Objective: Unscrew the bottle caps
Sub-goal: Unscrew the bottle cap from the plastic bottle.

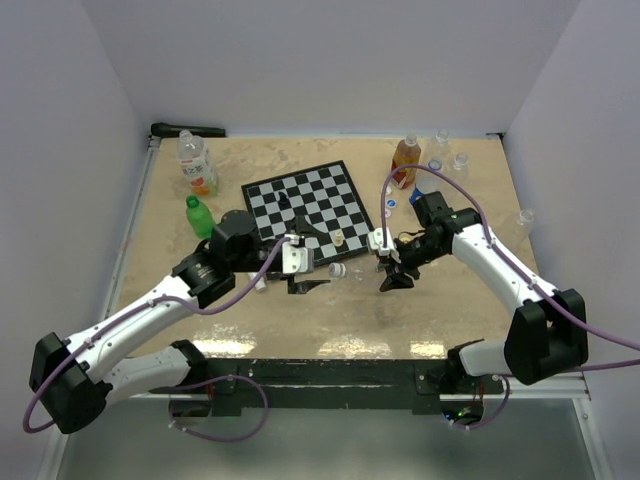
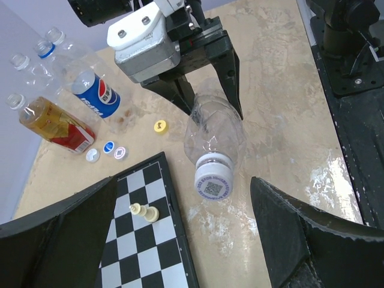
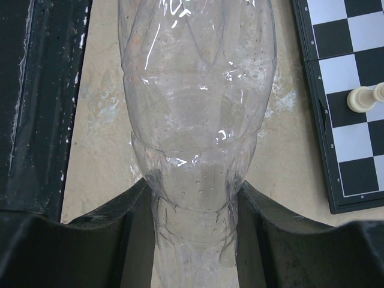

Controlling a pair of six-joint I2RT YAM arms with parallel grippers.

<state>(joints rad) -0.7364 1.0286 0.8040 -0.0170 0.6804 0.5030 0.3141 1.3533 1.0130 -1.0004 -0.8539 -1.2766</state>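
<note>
left of table: a clear labelled bottle (image 1: 197, 163) and a green bottle (image 1: 199, 215) stand upright, the green one close beside the left arm. left gripper (image 1: 316, 262): fingers spread wide, holding nothing, facing the white cap (image 2: 213, 179) of a clear bottle (image 2: 213, 129) without touching it. that bottle is held roughly horizontal just off the near right corner of the chessboard (image 1: 305, 205), cap on and pointing towards the left gripper. right gripper (image 2: 215, 113): clamped on the bottle's body, one finger on each side. right rear: orange-labelled bottle (image 1: 405, 160) upright; several loose caps lie near it on the table, one a yellow cap (image 2: 160, 126).
</note>
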